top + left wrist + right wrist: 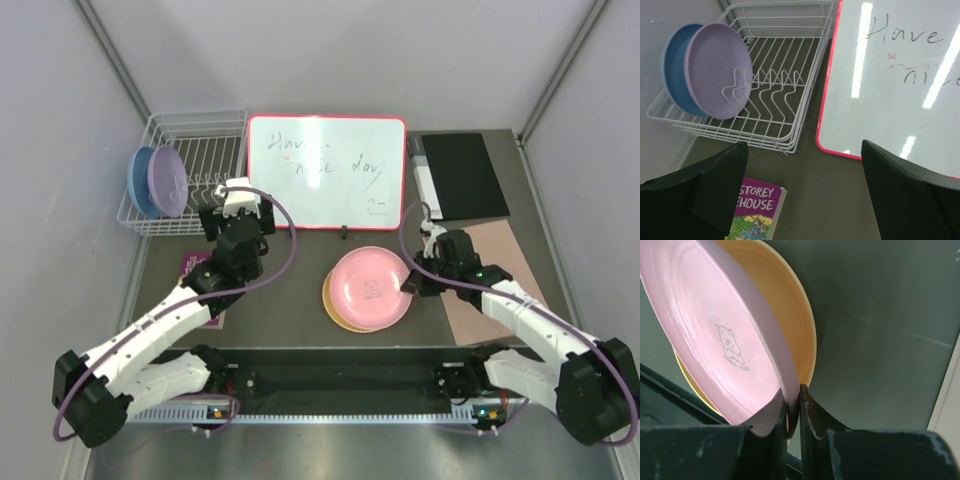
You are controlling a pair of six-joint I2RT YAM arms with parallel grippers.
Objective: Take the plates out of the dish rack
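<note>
Near the bench's [290, 310] front, the right pincer [793, 397] is clenched on the rim of the pink plate [369, 287], which is tilted over the yellow-orange plate [790, 315]. Farther left, the left pincer [802, 192] hangs released above a purple book [757, 210], just short of the dish rack [790, 140]. The lavender plate [715, 70] and blue plate [672, 70] stand upright at the rack's left end, with a red-framed whiteboard [325, 170] beside it.

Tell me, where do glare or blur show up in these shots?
Left wrist view: ceiling-light streaks glare on the red-framed whiteboard, and the left end effector reads dark, almost featureless; right wrist view: the round pink plastic plate shines softly, its bear print sharp; top external view: even, little glare.
</note>
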